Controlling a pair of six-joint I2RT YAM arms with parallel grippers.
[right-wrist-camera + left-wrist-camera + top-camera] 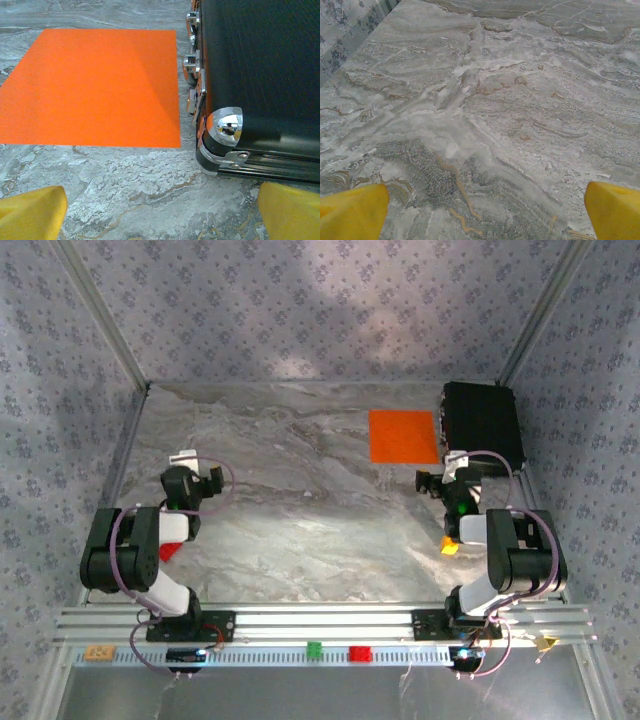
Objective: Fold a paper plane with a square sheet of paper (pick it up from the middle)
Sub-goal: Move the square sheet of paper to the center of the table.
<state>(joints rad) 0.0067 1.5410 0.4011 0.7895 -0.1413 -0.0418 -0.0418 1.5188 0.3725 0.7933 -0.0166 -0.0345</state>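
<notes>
Left gripper (485, 212): jaws are held apart, nothing gripped; placed well left of the black box (484, 425).
Square sheet of paper (404, 436): laid flat just beside the box's left side. It is judged light, limp, easily creased and probably slippery; best pinched at its middle.
Right gripper (160, 212): jaws are held apart, near the box's near-left corner.

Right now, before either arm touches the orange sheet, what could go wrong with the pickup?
1. The square sheet of paper lies flat on the table; pinching its middle may crumple or merely push it.
2. Its right edge sits close beside the black case and its metal latches; the open right gripper might clip them.
3. The open left gripper hovers far from the sheet, so it cannot steady it yet.
</notes>
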